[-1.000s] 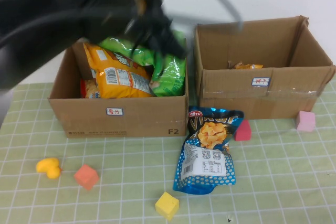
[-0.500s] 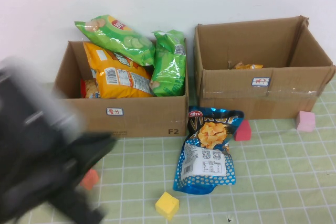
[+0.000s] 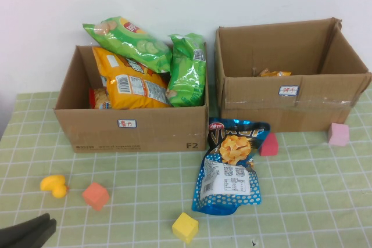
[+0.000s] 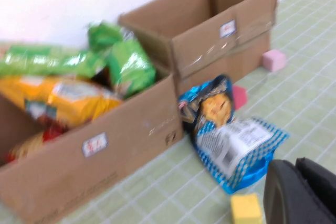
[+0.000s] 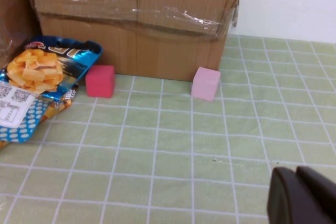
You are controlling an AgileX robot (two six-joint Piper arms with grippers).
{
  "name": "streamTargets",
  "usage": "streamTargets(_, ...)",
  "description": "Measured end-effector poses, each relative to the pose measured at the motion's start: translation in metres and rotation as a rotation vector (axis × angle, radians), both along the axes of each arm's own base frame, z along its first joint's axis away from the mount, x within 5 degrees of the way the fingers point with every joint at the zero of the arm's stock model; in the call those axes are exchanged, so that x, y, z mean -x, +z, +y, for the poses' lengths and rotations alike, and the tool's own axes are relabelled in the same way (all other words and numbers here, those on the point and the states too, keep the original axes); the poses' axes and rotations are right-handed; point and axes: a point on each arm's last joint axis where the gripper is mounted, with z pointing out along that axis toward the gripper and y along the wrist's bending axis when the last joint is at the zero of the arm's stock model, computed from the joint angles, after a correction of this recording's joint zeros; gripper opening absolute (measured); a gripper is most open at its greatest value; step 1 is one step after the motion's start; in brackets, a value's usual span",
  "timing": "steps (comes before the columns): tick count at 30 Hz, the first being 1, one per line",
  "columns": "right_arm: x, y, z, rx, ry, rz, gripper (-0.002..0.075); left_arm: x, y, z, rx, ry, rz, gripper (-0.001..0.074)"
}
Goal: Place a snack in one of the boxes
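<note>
The snack, a small orange-yellow foil packet, lies inside the right cardboard box against its back wall. The left cardboard box holds green and orange chip bags. My left gripper is raised at the near left corner of the high view, far from both boxes. In the left wrist view the left gripper is shut and empty above the mat. My right gripper shows only in the right wrist view, shut and empty, well above the mat in front of the right box.
A big blue chip bag lies flat in front of the boxes. A yellow cube, an orange cube, a yellow toy, a red block and a pink cube lie on the green checked mat.
My left arm has swung from above the left box down to the near left corner and now barely shows in the high view. The objects have not moved.
</note>
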Motion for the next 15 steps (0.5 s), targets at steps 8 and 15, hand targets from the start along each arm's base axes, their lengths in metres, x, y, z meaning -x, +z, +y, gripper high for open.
streamTargets(8,0.000,0.000,0.000,0.000,0.000,0.000,-0.0002,-0.011,-0.028,0.009,0.035,0.187,0.058,-0.0001)
streamTargets(15,0.000,0.000,0.000,0.000,0.000,0.000,-0.0002,-0.014,-0.036,0.022,0.036,0.366,0.087,-0.0001)
